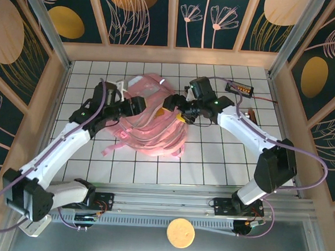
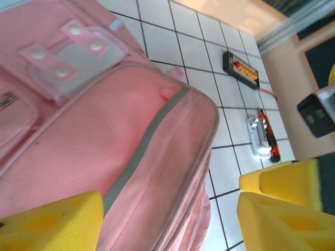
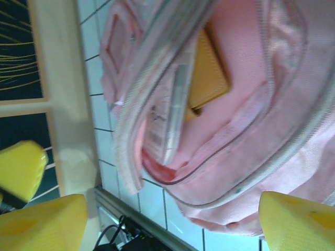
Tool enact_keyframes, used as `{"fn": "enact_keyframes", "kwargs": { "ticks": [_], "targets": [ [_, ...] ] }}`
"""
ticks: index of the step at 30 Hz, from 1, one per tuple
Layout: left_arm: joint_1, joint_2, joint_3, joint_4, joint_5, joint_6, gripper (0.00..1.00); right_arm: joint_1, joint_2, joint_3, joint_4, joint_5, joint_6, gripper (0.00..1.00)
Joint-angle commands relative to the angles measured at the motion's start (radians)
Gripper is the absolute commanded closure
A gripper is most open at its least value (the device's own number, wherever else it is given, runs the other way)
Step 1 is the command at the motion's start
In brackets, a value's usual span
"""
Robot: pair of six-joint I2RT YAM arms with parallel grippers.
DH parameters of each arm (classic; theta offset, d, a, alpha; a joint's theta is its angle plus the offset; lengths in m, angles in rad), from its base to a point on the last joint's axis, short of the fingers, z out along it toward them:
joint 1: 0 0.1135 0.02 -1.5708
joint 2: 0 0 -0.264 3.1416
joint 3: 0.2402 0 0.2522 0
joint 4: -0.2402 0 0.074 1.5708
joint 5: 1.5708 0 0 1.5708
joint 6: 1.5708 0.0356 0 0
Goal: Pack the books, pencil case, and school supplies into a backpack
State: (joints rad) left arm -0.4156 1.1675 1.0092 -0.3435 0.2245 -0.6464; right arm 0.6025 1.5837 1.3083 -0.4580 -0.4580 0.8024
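Observation:
The pink backpack (image 1: 150,127) lies slumped mid-table, a grey reflective strip (image 2: 141,151) across its panel. Its compartment gapes in the right wrist view, and the orange-brown square book (image 3: 209,73) lies flat inside the backpack (image 3: 251,157). My left gripper (image 1: 137,105) hangs open at the backpack's left top, its yellow fingers (image 2: 52,225) wide apart over the fabric (image 2: 78,130), holding nothing. My right gripper (image 1: 177,106) stands open at the right top, fingers (image 3: 298,219) spread beside the opening. The pencil case is hidden. I cannot make out the school supplies.
A black gadget with orange digits (image 1: 241,87) and a red wire sits at the back right. A silvery-white block (image 2: 256,137) and an orange-black tool (image 2: 269,137) lie on the tiles right of the backpack. Wooden walls (image 1: 59,85) enclose the tiled table (image 1: 211,162).

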Motion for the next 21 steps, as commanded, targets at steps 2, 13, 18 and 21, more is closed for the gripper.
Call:
{"fn": "enact_keyframes", "kwargs": {
  "ticks": [2, 13, 18, 21],
  "targets": [
    [0.019, 0.011, -0.089, 0.024, 0.038, -0.066, 0.33, 0.005, 0.093, 0.035, -0.053, 0.065, -0.02, 0.12],
    [0.018, 0.162, 0.01, 0.049, 0.088, -0.01, 0.35, 0.004, 0.24, 0.101, -0.107, 0.093, -0.03, 0.15],
    [0.011, 0.221, 0.026, 0.086, 0.134, -0.024, 0.41, 0.003, 0.101, -0.038, 0.016, 0.032, -0.026, 0.02],
    [-0.013, 0.264, 0.057, 0.08, 0.132, -0.013, 0.46, -0.002, 0.038, -0.114, 0.088, 0.004, 0.007, 0.01]
  ]
}}
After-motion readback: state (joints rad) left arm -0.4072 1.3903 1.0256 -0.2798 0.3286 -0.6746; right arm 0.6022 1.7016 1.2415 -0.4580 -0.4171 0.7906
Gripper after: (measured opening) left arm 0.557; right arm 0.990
